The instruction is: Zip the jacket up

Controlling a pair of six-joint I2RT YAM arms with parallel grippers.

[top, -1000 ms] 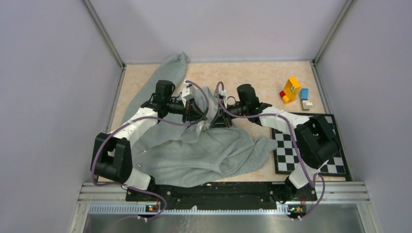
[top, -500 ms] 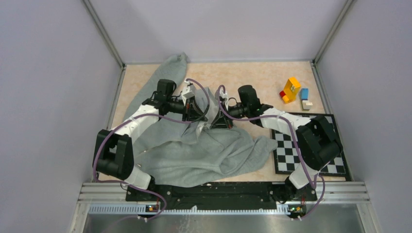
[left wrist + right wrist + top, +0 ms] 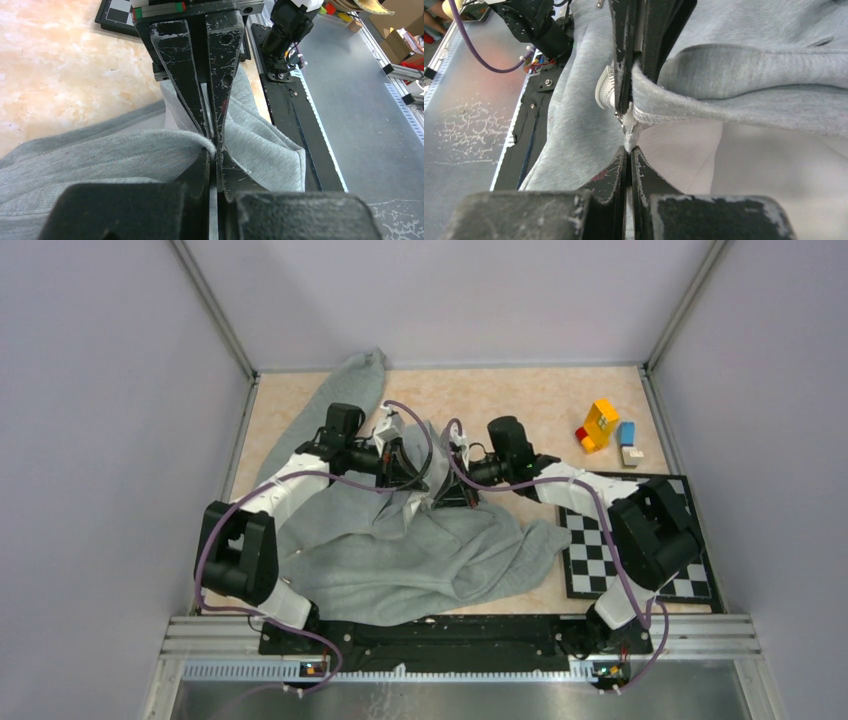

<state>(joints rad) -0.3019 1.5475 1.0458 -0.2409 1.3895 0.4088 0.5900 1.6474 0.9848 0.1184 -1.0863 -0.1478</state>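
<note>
Right, caught at the line-up step by the look of it: front edges gathered, zipper not yet run.

Nearest the bases, found the rumpled bulk of the jacket [image 3: 420, 560] spread left of the checkered board [image 3: 630, 550], reaching that board's left edge. Farther back, left of the board's far corner, spotted both tools meeting tip to tip over a raised fold. Saw the left gripper [image 3: 215, 151] pressed together on a rolled grey edge. Saw the right gripper [image 3: 629, 150] pinched tight on a white strip at the front edge, likely zipper tape.

Judged the next move to call for seating one side's end in the other's slider before any pull. Could not make out the slider itself. Risked thin tape slipping from the pads.

Farthest, well left of the board, noted one sleeve [image 3: 350, 375] trailing toward the back corner.
</note>
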